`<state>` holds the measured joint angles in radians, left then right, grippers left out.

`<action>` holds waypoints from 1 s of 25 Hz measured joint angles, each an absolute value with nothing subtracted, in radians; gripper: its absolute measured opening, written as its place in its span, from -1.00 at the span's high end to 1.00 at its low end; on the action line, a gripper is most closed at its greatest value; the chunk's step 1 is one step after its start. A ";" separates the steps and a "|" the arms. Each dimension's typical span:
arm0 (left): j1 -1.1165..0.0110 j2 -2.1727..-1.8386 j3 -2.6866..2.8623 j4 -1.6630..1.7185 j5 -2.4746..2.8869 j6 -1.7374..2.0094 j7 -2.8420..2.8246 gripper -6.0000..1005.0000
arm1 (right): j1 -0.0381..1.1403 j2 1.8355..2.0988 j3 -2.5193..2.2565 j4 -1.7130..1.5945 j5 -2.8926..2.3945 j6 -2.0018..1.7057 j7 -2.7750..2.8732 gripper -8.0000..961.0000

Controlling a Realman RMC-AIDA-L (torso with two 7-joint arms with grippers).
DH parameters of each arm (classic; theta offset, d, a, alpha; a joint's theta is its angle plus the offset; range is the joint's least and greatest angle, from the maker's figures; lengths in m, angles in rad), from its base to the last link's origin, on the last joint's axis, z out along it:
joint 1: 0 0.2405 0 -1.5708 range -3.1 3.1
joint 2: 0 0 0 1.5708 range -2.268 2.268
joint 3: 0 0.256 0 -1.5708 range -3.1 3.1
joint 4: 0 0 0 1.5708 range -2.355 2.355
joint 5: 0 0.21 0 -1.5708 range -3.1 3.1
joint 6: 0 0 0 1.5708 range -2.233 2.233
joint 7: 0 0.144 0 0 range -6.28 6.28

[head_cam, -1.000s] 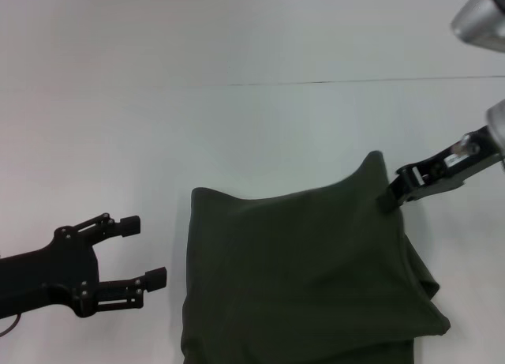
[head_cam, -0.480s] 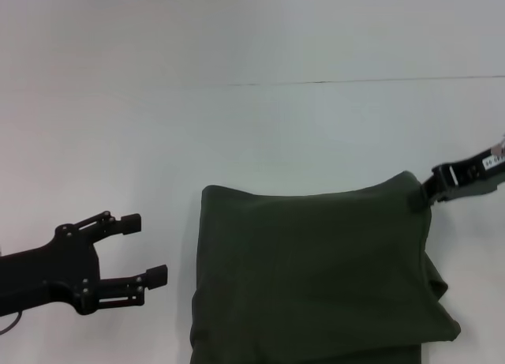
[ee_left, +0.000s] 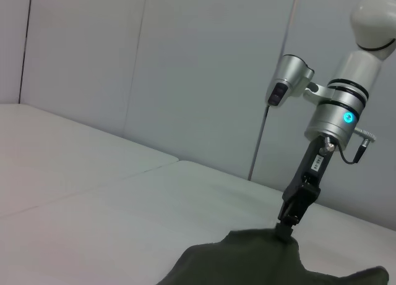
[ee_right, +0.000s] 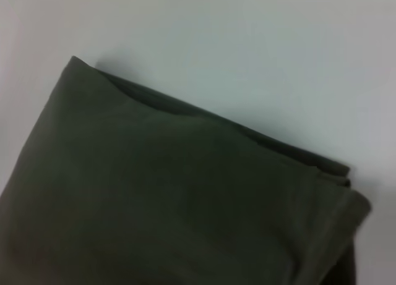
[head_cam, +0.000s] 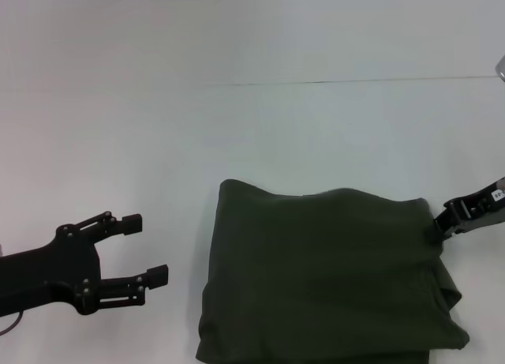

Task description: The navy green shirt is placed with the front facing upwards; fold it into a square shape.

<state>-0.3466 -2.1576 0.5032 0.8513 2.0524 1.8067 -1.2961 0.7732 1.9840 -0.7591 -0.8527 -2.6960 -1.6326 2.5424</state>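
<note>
White table [head_cam: 158,127], thin seam across far side; folded navy green shirt [head_cam: 323,277] lying on it.

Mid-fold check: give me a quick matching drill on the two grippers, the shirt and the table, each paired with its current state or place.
Things:
1. left gripper
2. right gripper
3. navy green shirt
4. table

States:
A. white, with a thin dark seam line across it
B. open, off to the left of the cloth, touching nothing
C. folded into a thick dark pad, no lettering showing
D. pinching the shirt's far right corner

Pairs: 1-B, 2-D, 3-C, 4-A
</note>
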 joint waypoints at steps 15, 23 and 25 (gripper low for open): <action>-0.347 -2.158 0.456 0.850 2.048 1.819 -1.302 -0.89 | 0.751 1.937 -0.583 -0.952 -2.541 -1.875 2.351 -0.16; -0.345 -2.154 0.410 0.849 2.006 1.837 -1.304 -0.89 | 0.716 1.939 -0.645 -0.876 -2.425 -1.985 2.054 -0.61; -0.346 -2.153 0.388 0.849 1.996 1.844 -1.309 -0.89 | 0.708 1.941 -0.664 -0.853 -2.399 -1.983 1.987 -0.66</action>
<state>-0.3457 -2.1530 0.3880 0.8488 1.9963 1.8441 -1.3092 0.7084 1.9405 -0.6637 -0.8534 -2.3987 -1.9827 1.9867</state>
